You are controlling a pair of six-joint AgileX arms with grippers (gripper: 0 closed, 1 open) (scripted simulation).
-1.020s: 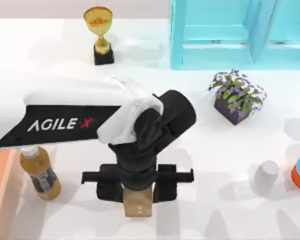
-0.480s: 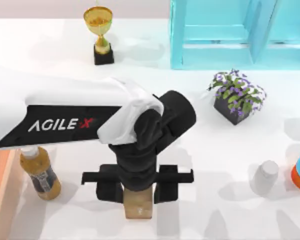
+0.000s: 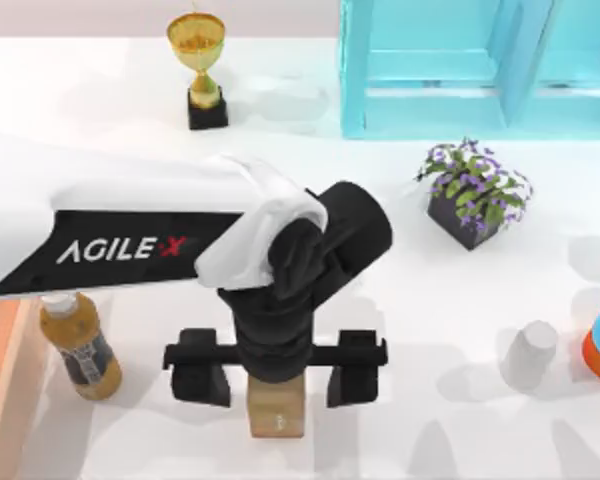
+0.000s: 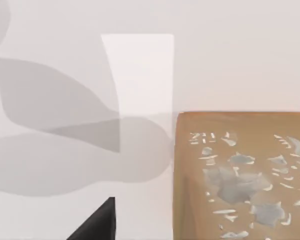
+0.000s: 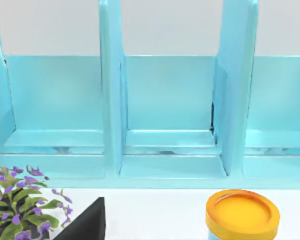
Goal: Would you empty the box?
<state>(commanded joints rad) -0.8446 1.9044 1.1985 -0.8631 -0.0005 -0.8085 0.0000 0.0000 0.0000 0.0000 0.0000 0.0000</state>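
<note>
With the left gripper point(image 3: 276, 368) spread wide over the cube point(image 3: 276, 408) on the desk point(image 3: 430, 330), lifting away could still clip and topple it. The box point(image 3: 0, 370) sits at the left edge, bottle point(image 3: 78, 345) just beside it, probably outside. Right gripper: can't tell.

Tan cube point(image 3: 276, 408) (pale flecks on one face), black left gripper point(image 3: 276, 372), light-blue shelf unit point(image 3: 460, 70), orange-brown box point(image 3: 0, 370)
</note>
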